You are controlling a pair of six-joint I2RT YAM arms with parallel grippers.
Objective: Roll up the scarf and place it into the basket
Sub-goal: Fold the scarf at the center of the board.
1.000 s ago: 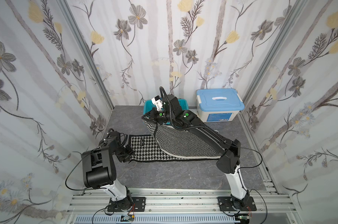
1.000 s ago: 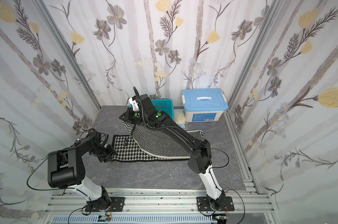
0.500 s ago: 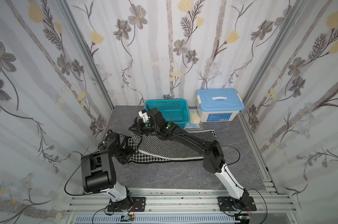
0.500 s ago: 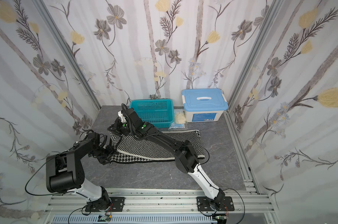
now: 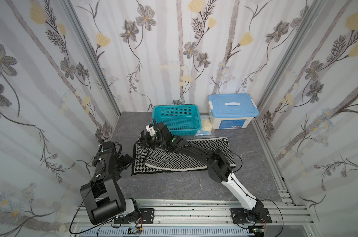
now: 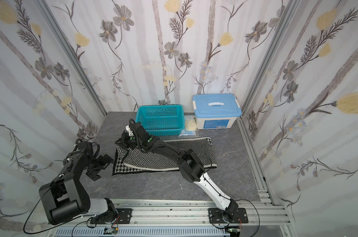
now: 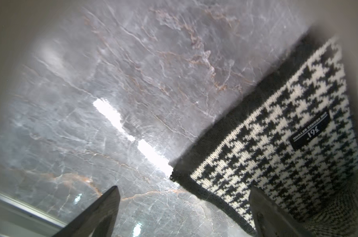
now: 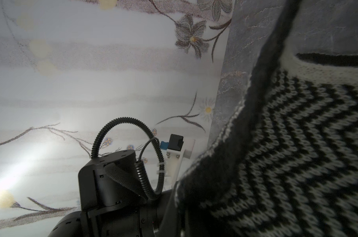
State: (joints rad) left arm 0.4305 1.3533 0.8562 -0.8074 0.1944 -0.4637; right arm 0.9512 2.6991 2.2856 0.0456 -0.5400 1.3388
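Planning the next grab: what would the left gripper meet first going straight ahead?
Probably the houndstooth corner of the scarf on the table, ahead of the open left gripper; depth is unclear.

Bright even light, wrist cams mostly sharp

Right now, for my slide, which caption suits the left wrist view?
Open left gripper over the grey marbled table, at the houndstooth corner of the scarf with its black label.
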